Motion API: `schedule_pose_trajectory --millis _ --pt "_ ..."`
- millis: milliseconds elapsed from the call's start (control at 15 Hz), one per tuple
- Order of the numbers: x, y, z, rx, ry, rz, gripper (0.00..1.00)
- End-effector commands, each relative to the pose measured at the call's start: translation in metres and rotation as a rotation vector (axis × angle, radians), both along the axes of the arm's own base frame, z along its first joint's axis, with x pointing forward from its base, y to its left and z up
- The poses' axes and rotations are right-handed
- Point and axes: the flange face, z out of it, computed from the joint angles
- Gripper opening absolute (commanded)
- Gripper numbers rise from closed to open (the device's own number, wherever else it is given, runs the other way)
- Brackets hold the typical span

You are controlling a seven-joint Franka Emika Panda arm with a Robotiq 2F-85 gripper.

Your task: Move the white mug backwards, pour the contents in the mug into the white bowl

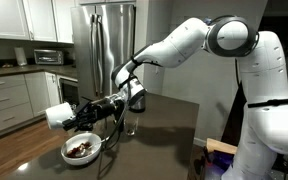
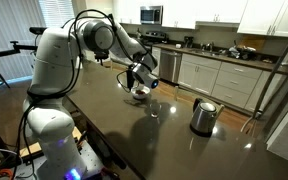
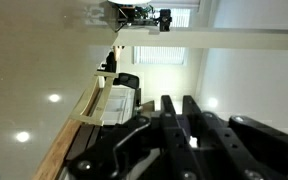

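My gripper point(image 1: 70, 117) is shut on the white mug point(image 1: 56, 116), which lies tipped on its side, just above and to one side of the white bowl point(image 1: 81, 149). The bowl sits on the dark countertop and holds brown bits. In an exterior view the gripper point(image 2: 138, 78) hangs right over the bowl point(image 2: 141, 95), and the mug is hard to make out there. The wrist view shows my dark fingers point(image 3: 179, 125) close together against the countertop and a wall with window blinds. The bowl's rim shows at the lower left edge there, but not the mug.
A clear drinking glass point(image 2: 155, 108) stands close beside the bowl and also shows in an exterior view point(image 1: 131, 125). A steel kettle point(image 2: 204, 115) stands further along the dark counter point(image 2: 184, 150). A steel fridge point(image 1: 109, 40) and kitchen cabinets stand behind.
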Motion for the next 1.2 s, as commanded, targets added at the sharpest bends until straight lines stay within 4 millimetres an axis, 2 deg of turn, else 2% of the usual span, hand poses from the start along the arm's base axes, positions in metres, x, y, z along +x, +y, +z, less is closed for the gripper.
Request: schedule_pose_trajectory --millis 0,333,400,467,933,1000,1133 --pt "0.003 0.002 0.018 0.034 -0.019 0.006 0.08" --pt "-0.003 0.005 0.013 0.017 -0.013 0.012 0.08" --pt "-0.004 0.009 0.015 -0.036 -0.018 0.030 0.08" --pt "0.000 0.004 0.002 -0.010 -0.007 0.015 0.16" --pt "-0.002 0.010 0.001 -0.022 -0.008 0.031 0.16" --pt "-0.002 0.009 0.001 -0.023 -0.008 0.030 0.08" --pt "-0.006 0.011 -0.007 -0.017 0.007 0.030 0.08"
